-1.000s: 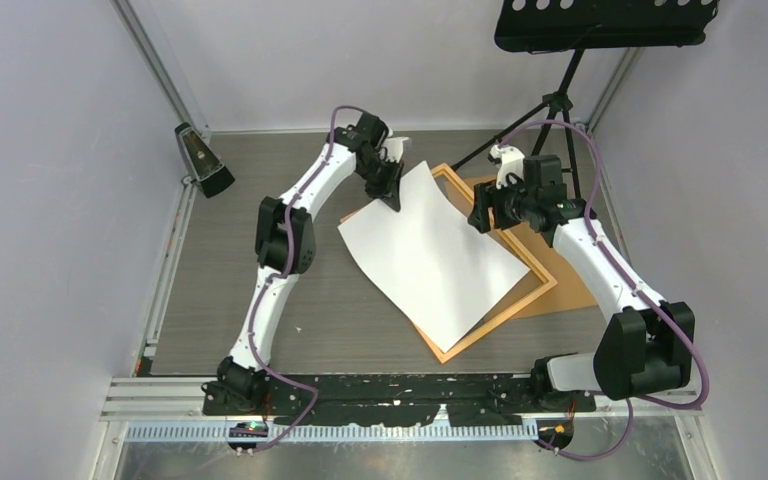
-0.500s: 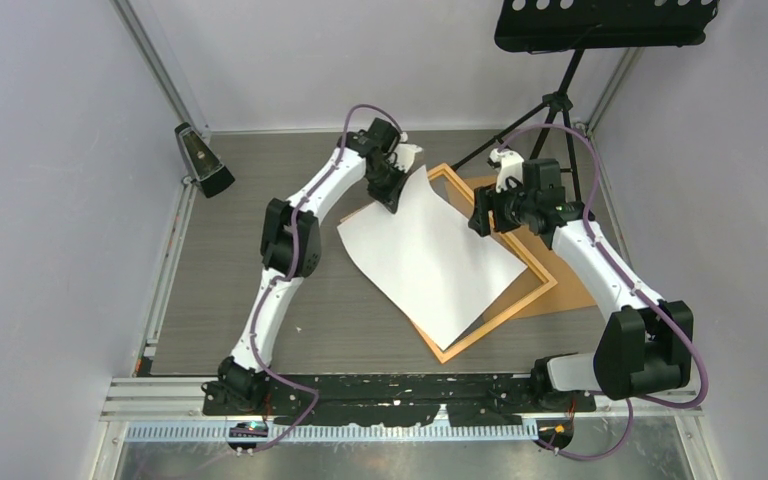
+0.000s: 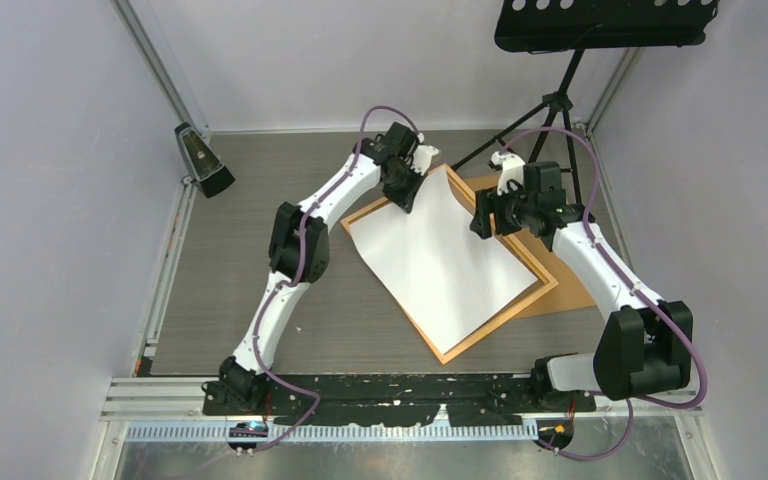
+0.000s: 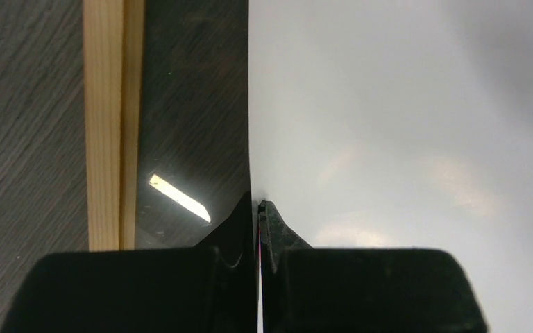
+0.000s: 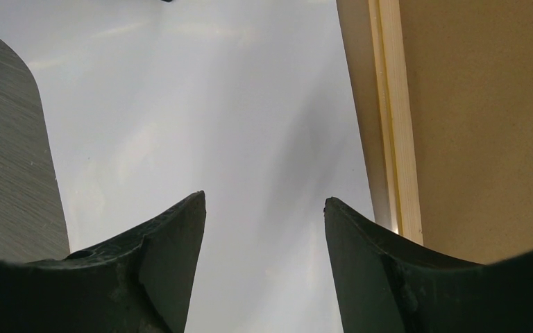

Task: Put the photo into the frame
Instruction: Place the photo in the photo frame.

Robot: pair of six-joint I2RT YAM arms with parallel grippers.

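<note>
Photo (image 3: 445, 255) pinched at 12 o'clock by outstretched left end effector (image 4: 258, 206). Right end effector (image 5: 264, 201) hovers wide at 2 o'clock.

The top external camera is looking down from above and behind the arm bases, standing well back and taking in the whole surface (image 3: 220, 280). The left wrist camera is looking along the left pincer (image 4: 257, 202), very close to the photo (image 4: 402, 139) and one rail of the frame (image 4: 104, 125). The right wrist camera is facing down past the right pincer (image 5: 264, 200), close over the same sheet. All three views are sharing photo and frame.
</note>
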